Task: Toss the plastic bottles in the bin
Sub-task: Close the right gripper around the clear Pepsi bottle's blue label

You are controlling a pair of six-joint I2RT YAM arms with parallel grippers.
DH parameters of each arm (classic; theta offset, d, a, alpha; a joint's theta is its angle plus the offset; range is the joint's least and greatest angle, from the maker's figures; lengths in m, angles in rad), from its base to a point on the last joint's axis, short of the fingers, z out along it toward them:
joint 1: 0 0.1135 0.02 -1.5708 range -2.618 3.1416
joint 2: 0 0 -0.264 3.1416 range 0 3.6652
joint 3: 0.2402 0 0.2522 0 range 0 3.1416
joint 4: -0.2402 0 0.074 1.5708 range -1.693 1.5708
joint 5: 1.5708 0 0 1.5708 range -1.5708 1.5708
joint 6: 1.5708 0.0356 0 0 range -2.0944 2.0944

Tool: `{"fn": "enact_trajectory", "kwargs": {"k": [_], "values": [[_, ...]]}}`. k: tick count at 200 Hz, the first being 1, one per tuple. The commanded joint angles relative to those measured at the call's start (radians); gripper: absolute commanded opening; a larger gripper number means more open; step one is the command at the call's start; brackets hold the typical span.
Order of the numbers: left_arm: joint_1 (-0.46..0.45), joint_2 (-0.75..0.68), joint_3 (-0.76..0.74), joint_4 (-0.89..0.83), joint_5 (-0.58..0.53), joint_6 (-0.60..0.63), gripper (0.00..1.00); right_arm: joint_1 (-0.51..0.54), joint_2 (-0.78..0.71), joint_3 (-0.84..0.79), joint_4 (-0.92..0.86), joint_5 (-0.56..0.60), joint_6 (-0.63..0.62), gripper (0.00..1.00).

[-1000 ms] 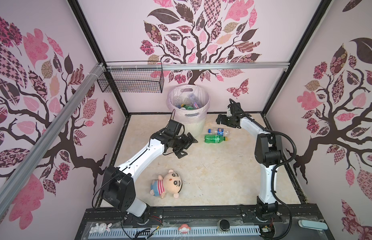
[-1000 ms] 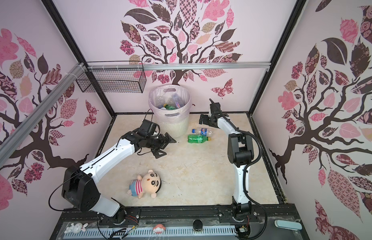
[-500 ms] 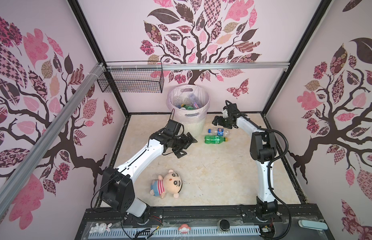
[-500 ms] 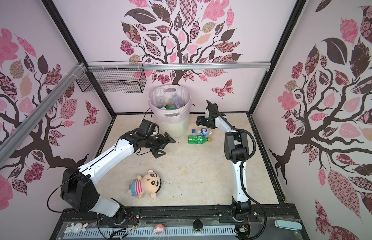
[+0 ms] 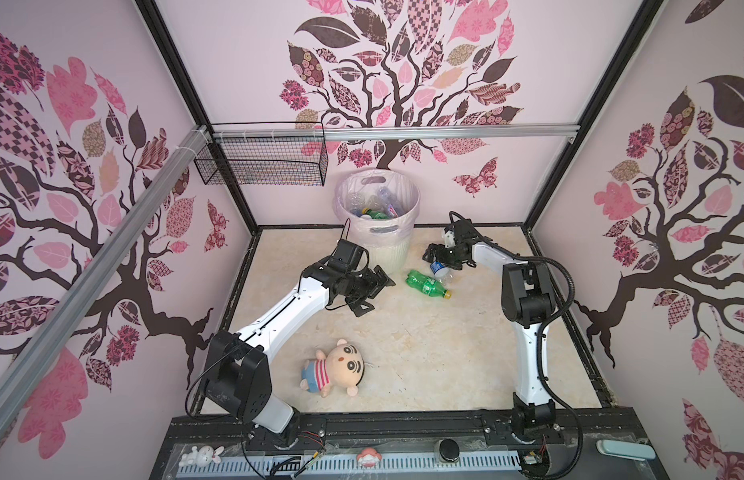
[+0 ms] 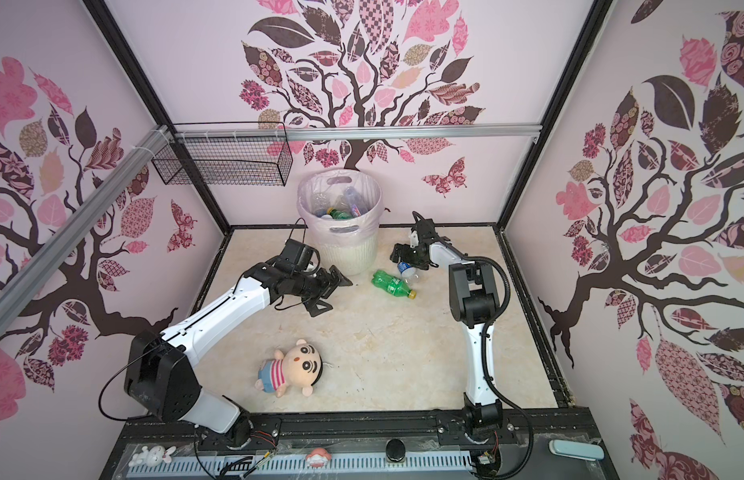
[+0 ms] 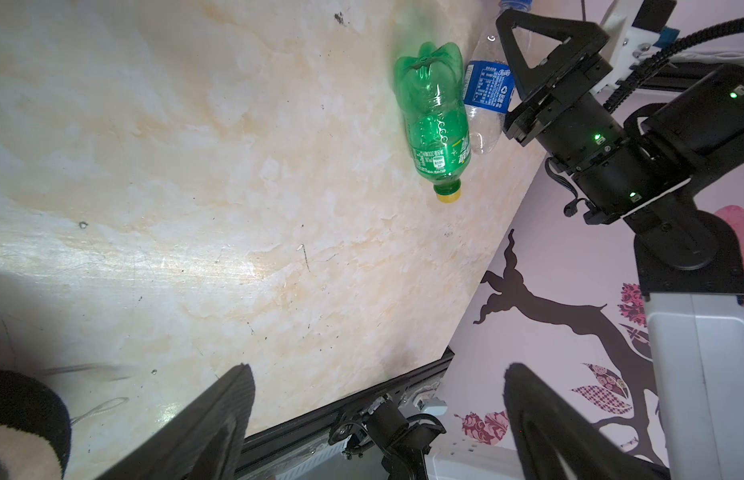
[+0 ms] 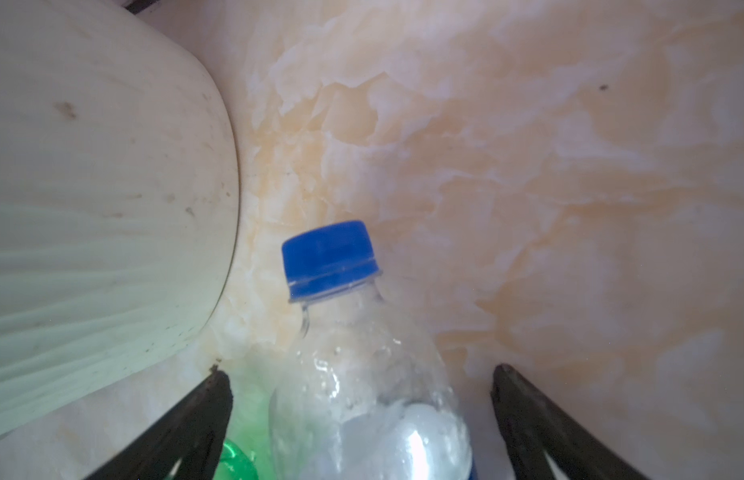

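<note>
Clear bottle (image 8: 364, 399) lies ungripped inside the wide-open right tool (image 8: 360, 369); left tool (image 7: 378, 368) gapes empty.

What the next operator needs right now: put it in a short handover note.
Left end effector: open, empty, beside the bin.
Right end effector: open, jaws astride the clear blue-capped bottle, not closed on it.
Done: several bottles lie in the bin.
Left: that clear bottle and the green bottle beside it, both lying on the floor near the bin. Leave the plush doll.
</note>
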State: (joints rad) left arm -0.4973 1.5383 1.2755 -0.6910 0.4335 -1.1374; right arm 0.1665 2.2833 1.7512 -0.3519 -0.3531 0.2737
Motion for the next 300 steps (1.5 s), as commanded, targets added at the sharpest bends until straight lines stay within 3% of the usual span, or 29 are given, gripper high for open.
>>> {"fn": "enact_trajectory", "kwargs": {"k": [1, 113, 218, 300], "values": [[0.003, 0.011, 0.000, 0.015, 0.011, -0.007, 0.97, -0.003, -0.063, -0.035, -0.013, -0.020, 0.015, 1.00], [0.003, -0.012, -0.013, 0.005, 0.009, -0.005, 0.97, 0.084, -0.109, -0.130, -0.010, 0.067, 0.040, 0.98], [0.003, -0.030, -0.021, 0.004, 0.010, -0.015, 0.97, 0.103, -0.177, -0.212, -0.023, 0.138, 0.048, 0.77], [0.003, -0.050, -0.005, -0.018, 0.002, -0.019, 0.97, 0.100, -0.209, -0.168, -0.070, 0.183, 0.037, 0.60]]}}
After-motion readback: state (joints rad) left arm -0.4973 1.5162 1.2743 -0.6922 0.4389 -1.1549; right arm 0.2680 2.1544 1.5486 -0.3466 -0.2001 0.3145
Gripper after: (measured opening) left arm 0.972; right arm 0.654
